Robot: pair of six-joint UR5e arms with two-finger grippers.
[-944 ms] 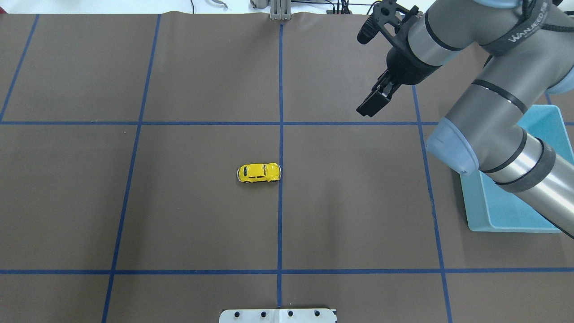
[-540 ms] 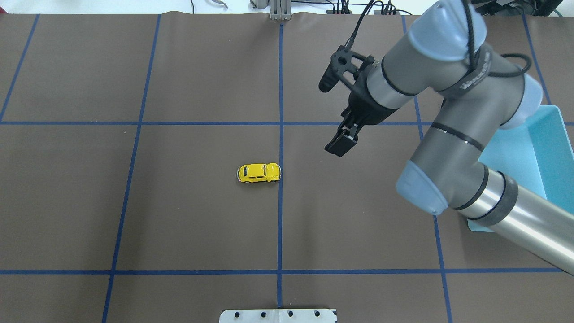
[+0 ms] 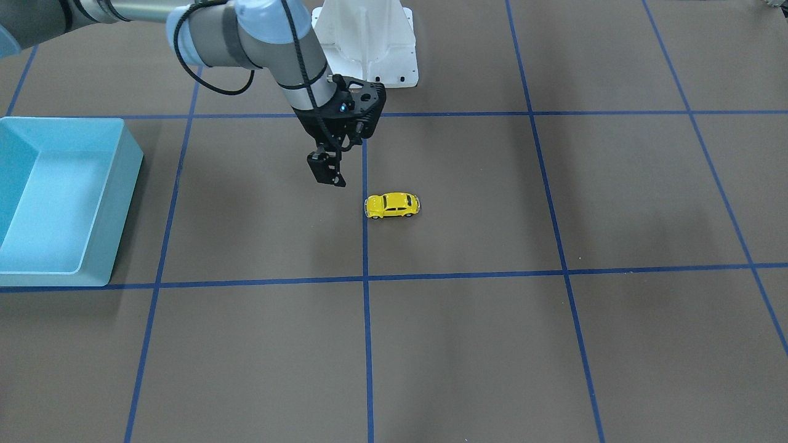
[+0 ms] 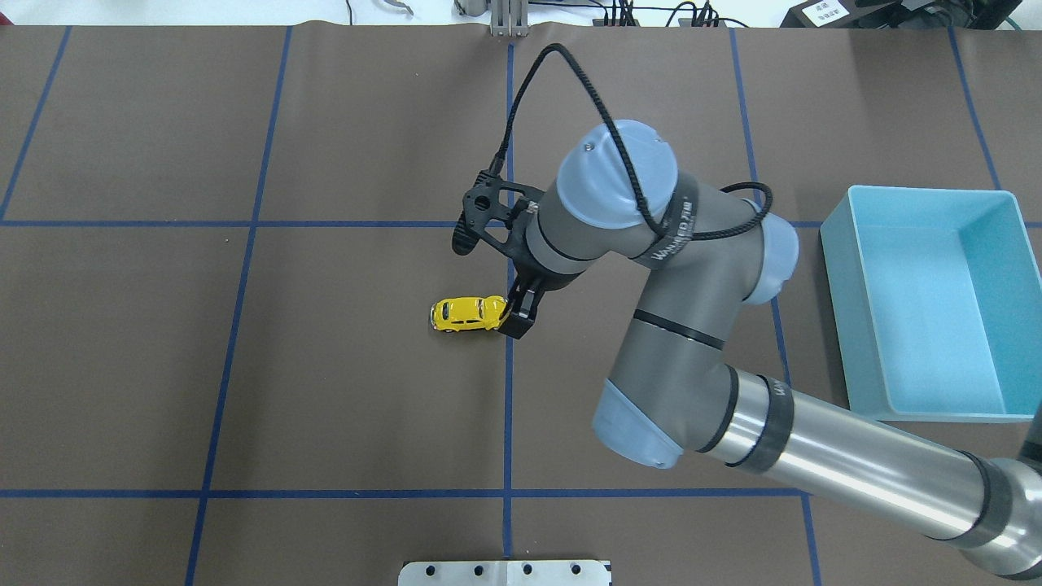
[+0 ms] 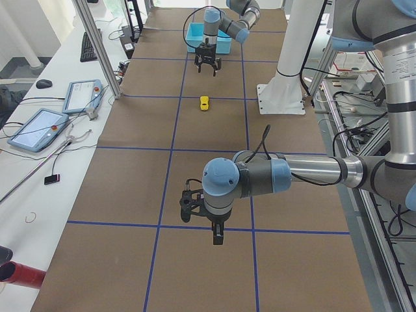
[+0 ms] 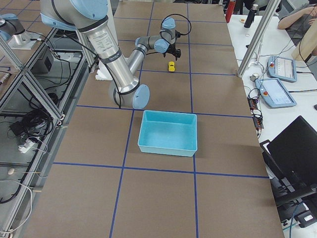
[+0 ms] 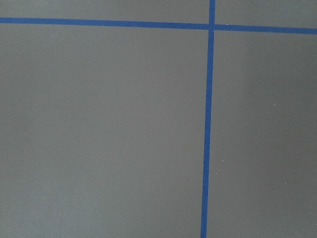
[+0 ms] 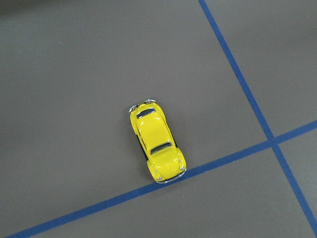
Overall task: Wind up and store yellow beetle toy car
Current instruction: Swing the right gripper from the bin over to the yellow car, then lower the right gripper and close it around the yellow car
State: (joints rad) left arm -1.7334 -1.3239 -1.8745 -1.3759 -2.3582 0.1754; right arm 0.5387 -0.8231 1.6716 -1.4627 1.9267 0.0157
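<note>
The yellow beetle toy car [image 4: 466,313] stands on its wheels on the brown mat near the table's middle, one end on a blue tape line; it also shows in the front view [image 3: 392,205] and in the right wrist view [image 8: 157,144]. My right gripper [image 4: 518,322] hangs just right of the car in the overhead view, pointing down, apart from it in the front view [image 3: 327,174]. It looks open and holds nothing. My left gripper [image 5: 218,238] shows only in the exterior left view, far from the car; I cannot tell whether it is open or shut.
A light blue bin [image 4: 920,309] stands empty at the right in the overhead view, at the left in the front view [image 3: 55,197]. A white mount base [image 3: 369,43] sits at the robot's edge. Blue tape lines grid the mat.
My right arm has swung from the far right toward the middle, bringing its gripper down beside the car. The car has not moved.
</note>
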